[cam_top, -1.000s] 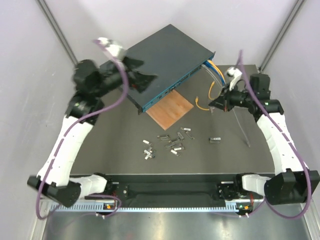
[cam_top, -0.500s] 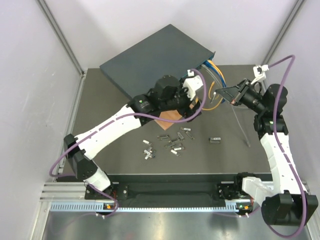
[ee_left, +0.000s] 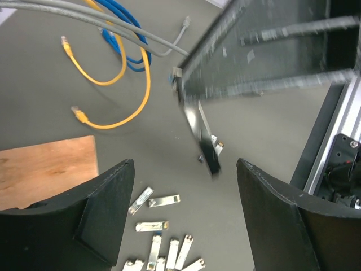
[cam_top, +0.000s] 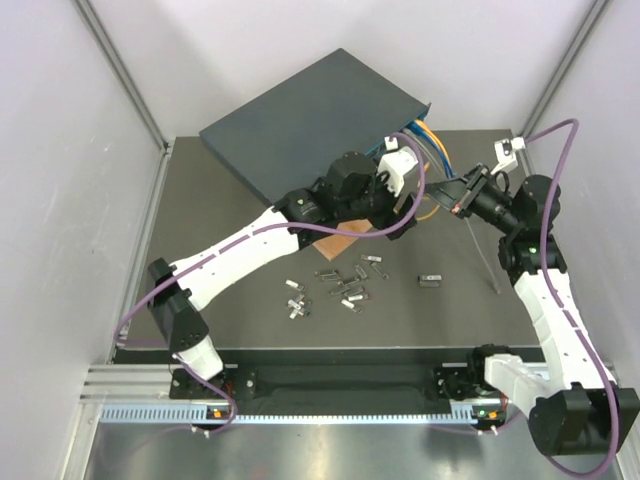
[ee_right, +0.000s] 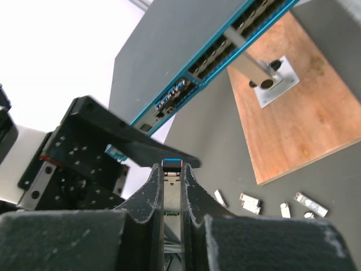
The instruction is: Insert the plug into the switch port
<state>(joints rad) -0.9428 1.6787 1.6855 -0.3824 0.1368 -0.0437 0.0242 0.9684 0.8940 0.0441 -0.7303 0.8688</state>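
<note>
The switch is a flat dark blue-grey box at the back of the table, and its teal socket face shows in the right wrist view. My right gripper is shut on the plug, a small silver module with a black and blue tip, held in the air to the right of the switch front. My left gripper is open and empty. It hovers over the mat between the switch front and my right gripper. In the top view my left gripper hides part of the teal face.
A thin brown board lies before the switch, with a metal post on it. Several loose silver modules lie on the dark mat, and one more lies apart. Yellow, blue and grey cables trail from the switch's right end.
My left arm has swung from the far left of the switch across to its front right. My right gripper has tilted up and risen with the plug.
</note>
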